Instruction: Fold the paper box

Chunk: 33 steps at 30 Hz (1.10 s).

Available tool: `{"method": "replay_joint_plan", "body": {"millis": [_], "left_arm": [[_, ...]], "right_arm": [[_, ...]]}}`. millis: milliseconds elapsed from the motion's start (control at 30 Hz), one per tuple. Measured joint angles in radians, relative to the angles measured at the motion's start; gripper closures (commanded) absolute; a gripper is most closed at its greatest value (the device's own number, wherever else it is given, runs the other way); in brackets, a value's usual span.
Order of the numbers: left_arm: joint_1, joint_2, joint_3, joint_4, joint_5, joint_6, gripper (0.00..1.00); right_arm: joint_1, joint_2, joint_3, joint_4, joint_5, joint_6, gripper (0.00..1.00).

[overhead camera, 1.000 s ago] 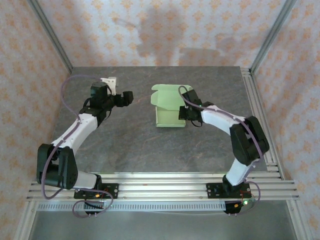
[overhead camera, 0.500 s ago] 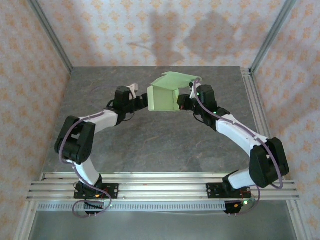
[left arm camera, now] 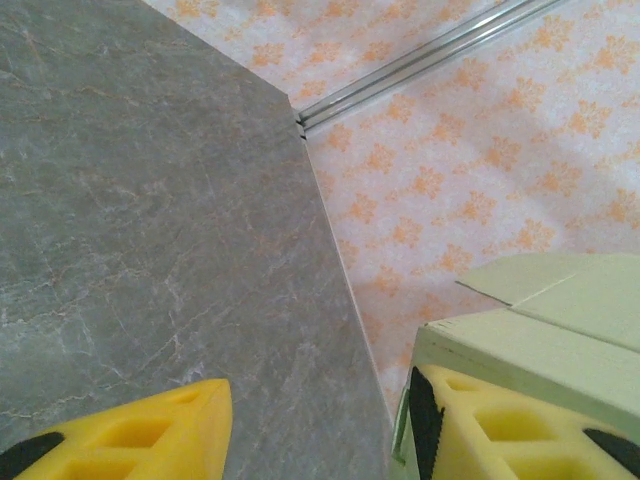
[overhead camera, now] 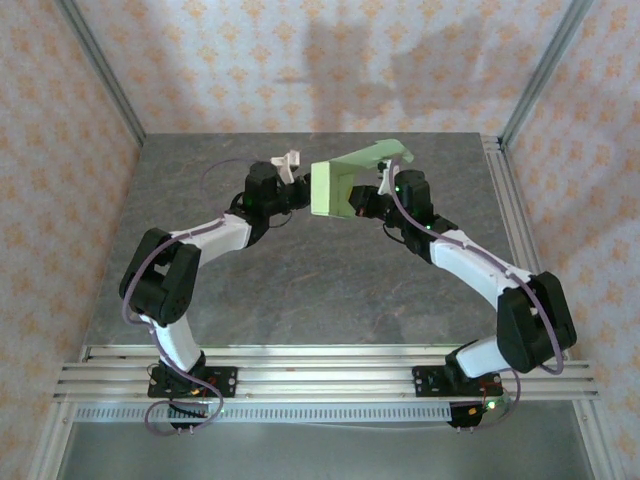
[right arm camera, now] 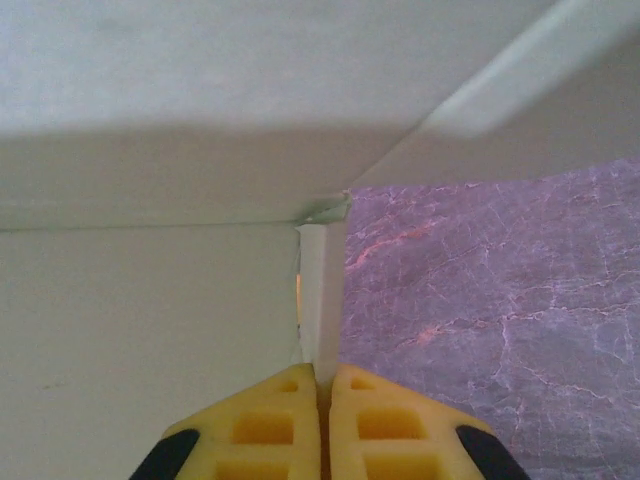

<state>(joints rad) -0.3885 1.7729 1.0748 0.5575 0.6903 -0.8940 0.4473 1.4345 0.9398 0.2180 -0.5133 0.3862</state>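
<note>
The paper box [overhead camera: 335, 186], pale yellow-green card, hangs tilted above the far middle of the table with one flap [overhead camera: 375, 153] sticking up behind it. My right gripper [overhead camera: 362, 205] is at its right side. In the right wrist view that gripper [right arm camera: 325, 375] is shut on a thin upright wall of the paper box [right arm camera: 322, 290]. My left gripper [overhead camera: 297, 196] is at the box's left side. In the left wrist view its jaws [left arm camera: 320, 385] stand apart, and a corner of the paper box [left arm camera: 530, 345] rests over the right finger [left arm camera: 490, 430].
The grey marbled table [overhead camera: 300, 290] stretches toward the near rails [overhead camera: 320, 365]. An aluminium frame [overhead camera: 512, 200] runs along the right edge, and patterned walls [overhead camera: 300, 60] close the back and sides. The table's far corner [left arm camera: 300, 120] lies beyond the left fingers.
The box went from lying flat on the table to being lifted and tipped up by the right gripper. The left arm swung in to the box's left side, its jaws narrowing.
</note>
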Motion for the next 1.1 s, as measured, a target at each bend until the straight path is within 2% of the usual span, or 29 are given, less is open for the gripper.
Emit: {"method": "replay_joint_plan", "body": {"millis": [333,700,1100], "left_arm": [[-0.008,0.034,0.037,0.009,-0.039,-0.044,0.48],[-0.01,0.032,0.016,0.008,-0.051,-0.051,0.47],[-0.017,0.033,0.018,0.015,-0.069,-0.102,0.47]], "right_arm": [[0.003,0.021,0.004,0.028,0.043,0.021,0.93],[0.001,-0.016,-0.016,0.073,0.008,0.051,0.93],[0.011,-0.008,0.045,-0.035,0.054,-0.008,0.94]]}}
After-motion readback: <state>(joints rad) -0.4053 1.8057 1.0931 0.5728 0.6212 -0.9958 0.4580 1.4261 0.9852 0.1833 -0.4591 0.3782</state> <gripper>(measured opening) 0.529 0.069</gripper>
